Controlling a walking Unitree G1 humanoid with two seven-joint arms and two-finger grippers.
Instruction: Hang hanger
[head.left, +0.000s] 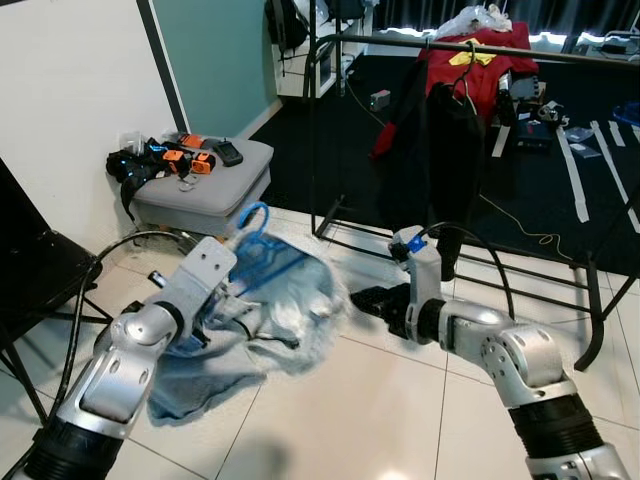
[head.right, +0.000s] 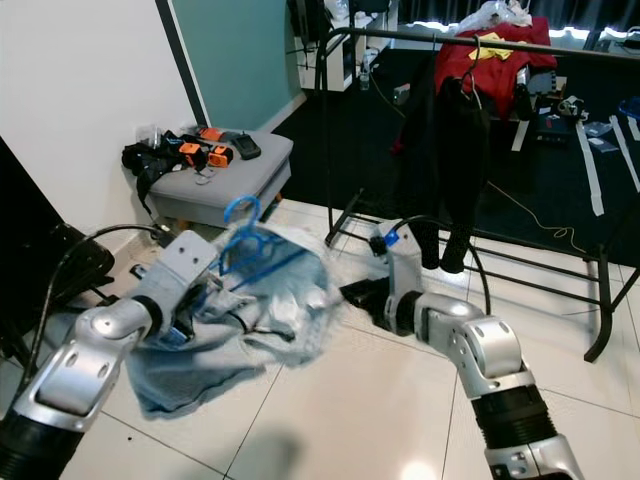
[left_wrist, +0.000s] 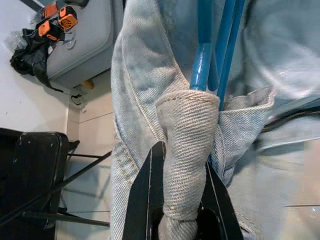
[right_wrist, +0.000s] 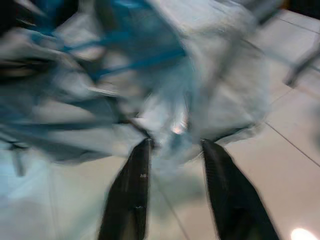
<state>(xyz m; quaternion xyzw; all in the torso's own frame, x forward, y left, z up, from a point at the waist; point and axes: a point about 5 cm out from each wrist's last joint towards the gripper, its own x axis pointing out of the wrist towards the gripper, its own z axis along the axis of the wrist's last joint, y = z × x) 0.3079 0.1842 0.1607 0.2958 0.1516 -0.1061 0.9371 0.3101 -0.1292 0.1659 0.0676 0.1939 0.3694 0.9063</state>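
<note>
Gripping a thick fold of pale denim, the left claw (left_wrist: 175, 210) is clenched on the light blue garment (head.left: 270, 320), and the blue hanger (head.left: 262, 250) runs up out of the same fold, right against the cloth between the black fingers (left_wrist: 140, 200). Seen from the head, the garment hangs in a loose bunch from the raised left arm, over the white tiled floor (head.left: 370, 410), with the hanger's hook (head.left: 252, 212) poking up above the cloth. The lower part of the garment trails down beside the arm, toward the floor.

The right claw (right_wrist: 172, 192) reaches in from the other side, its two fingers (right_wrist: 127, 195) spread apart, released, holding nothing. It sits just beside the near edge of the bunched denim; the wrist picture is blurred, so I cannot tell whether a fingertip touches the cloth.

Behind both arms stands a black clothes rack (head.left: 330, 130) at the edge where the tiles meet a dark carpet. A black garment (head.left: 445, 150) hangs on its rail, and a red one (head.left: 480, 60) lies behind the rack. Off to the robot's left, against the white wall, a grey padded stool (head.left: 205, 190) carries some orange and black gadgets (head.left: 185, 155). A black folding chair (head.left: 30, 280) stands nearer, at the left edge of the tiles.
</note>
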